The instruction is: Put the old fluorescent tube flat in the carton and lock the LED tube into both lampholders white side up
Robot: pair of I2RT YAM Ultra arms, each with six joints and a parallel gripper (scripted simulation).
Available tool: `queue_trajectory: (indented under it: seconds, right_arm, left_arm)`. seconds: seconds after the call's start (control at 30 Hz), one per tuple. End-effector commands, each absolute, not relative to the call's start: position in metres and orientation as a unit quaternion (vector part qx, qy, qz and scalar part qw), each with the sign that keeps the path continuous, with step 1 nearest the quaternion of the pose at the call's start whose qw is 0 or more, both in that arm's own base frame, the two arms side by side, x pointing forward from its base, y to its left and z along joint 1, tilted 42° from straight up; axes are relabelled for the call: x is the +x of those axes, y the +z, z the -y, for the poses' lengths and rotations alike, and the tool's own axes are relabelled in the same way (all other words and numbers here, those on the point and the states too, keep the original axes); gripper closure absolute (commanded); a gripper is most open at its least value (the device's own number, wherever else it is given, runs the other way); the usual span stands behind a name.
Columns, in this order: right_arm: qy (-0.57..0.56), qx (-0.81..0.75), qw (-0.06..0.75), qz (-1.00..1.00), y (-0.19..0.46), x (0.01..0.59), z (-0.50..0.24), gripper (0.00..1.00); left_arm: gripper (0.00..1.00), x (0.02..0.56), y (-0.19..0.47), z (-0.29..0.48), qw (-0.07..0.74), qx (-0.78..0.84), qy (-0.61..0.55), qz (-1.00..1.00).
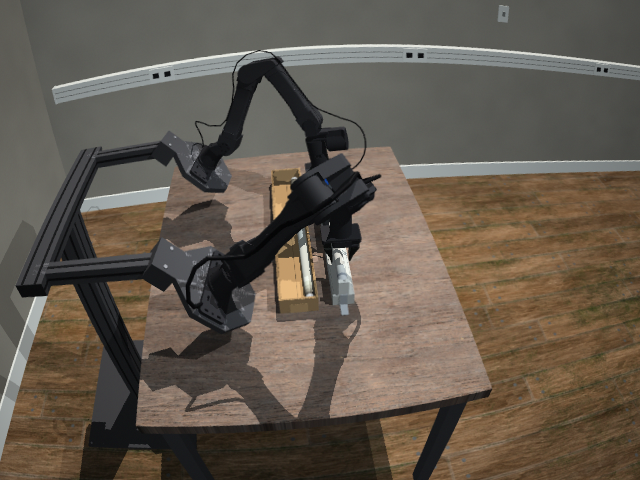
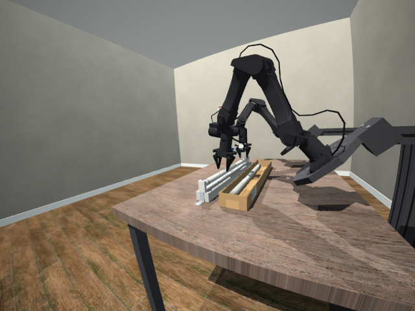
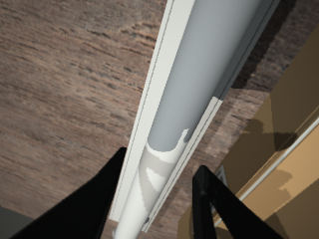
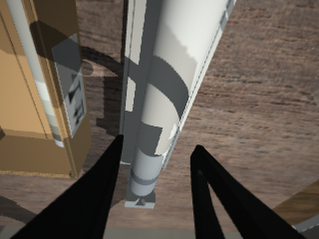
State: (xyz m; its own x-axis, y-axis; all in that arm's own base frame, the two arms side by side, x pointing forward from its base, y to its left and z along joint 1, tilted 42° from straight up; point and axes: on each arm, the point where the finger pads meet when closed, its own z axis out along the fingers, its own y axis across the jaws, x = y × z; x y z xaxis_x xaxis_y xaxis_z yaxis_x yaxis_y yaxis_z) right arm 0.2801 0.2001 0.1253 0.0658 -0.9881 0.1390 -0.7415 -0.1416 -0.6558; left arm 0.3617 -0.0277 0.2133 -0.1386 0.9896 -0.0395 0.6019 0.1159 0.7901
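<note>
With wrist pointing steeply down, right gripper (image 1: 341, 253) (image 2: 222, 168) (image 4: 159, 143) hovers over fixture (image 1: 334, 290) (image 2: 201, 190) (image 3: 150, 100) (image 4: 132, 144), near its tabbed end. Left gripper (image 2: 243, 156) (image 3: 160, 160), also pointed down, hangs farther along. Both pairs of fingers apart, nothing held. One tube (image 1: 342, 269) (image 2: 218, 176) (image 3: 199, 75) (image 4: 169, 90) lies along fixture; second tube (image 1: 305, 258) (image 2: 246, 181) (image 4: 37, 75) inside carton (image 1: 297, 305) (image 2: 233, 202) (image 3: 279, 105) (image 4: 75, 149), just beside fixture on surface (image 1: 403, 320) (image 2: 284, 227) (image 3: 65, 100) (image 4: 264, 100).
</note>
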Motion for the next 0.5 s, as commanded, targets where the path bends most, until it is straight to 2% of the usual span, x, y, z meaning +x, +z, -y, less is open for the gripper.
queue_trajectory:
  seconds: [0.0, 0.2, 0.33, 0.47]
  right_arm:
    - [-0.281, -0.706, 0.214, -0.613, 0.110, 0.285, -0.203, 0.51]
    - [-0.282, -0.705, 0.218, -0.613, 0.100, 0.296, -0.203, 0.51]
    - [-0.279, -0.695, 0.255, -0.611, 0.132, 0.298, -0.219, 0.51]
    - [-0.280, -0.703, 0.234, -0.610, 0.116, 0.293, -0.212, 0.51]
  left_arm:
    - [0.51, 0.372, 0.204, 0.028, 0.307, 0.586, 0.319, -0.679]
    - [0.51, 0.385, 0.200, 0.027, 0.312, 0.583, 0.322, -0.677]
    - [0.51, 0.383, 0.227, 0.035, 0.336, 0.576, 0.330, -0.668]
    - [0.51, 0.384, 0.226, 0.035, 0.335, 0.577, 0.330, -0.668]
